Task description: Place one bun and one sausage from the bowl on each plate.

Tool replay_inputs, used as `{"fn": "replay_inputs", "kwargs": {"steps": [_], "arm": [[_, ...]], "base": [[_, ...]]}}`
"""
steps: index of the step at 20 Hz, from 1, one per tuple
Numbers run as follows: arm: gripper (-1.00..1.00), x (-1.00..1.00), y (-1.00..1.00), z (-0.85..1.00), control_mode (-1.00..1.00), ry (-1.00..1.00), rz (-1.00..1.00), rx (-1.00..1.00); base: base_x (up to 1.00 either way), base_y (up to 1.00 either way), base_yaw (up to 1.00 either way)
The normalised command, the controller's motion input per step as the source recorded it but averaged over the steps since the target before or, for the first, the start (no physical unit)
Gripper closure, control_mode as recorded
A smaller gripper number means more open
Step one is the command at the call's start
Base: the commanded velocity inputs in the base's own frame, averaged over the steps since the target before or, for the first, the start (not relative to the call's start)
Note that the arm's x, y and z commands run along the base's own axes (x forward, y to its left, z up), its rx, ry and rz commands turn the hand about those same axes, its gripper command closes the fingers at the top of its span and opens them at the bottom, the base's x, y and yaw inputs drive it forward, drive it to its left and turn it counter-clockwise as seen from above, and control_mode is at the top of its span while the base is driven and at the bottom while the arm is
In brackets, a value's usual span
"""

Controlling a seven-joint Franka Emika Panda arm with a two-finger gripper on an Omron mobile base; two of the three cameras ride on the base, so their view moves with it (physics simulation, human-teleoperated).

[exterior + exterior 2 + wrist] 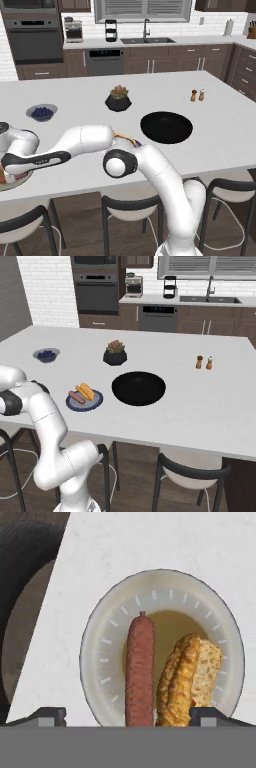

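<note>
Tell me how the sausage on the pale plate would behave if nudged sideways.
The sausage is a smooth round cylinder, so it would probably roll rather than slide. The bun lies close beside it and would likely stop a roll that way. The plate has a raised rim, which may catch it on the other side.

A pale round plate (105, 647) lies on the white counter (150, 542). On it a brown sausage (140, 667) and a golden bun (192, 677) lie side by side, close together. The gripper (128, 716) hangs above them, its fingertips (47, 716) spread wide apart.
</note>
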Motion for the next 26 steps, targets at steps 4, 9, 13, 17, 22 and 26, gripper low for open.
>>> {"fn": "replay_inputs", "kwargs": {"steps": [4,9,13,17,22,26], "arm": [[-1.0,-0.65,-1.0,0.08,-1.0,-0.06,-0.04,0.0],[-1.0,-0.41,-1.0,0.04,-1.0,0.0,-0.04,0.0],[-1.0,-0.21,-1.0,0.36,-1.0,0.01,-0.05,0.0],[-1.0,-0.16,-1.0,0.48,-1.0,0.1,-0.09,0.0],[-1.0,-0.12,-1.0,0.08,-1.0,0.13,-0.13,0.0],[-1.0,-0.37,-1.0,0.29,-1.0,0.06,-0.12,0.0]], "base": [[0.0,0.0,0.0],[0.0,0.0,0.0],[0.0,0.0,0.0],[0.0,0.0,0.0],[0.0,0.0,0.0],[0.0,0.0,0.0]]}}
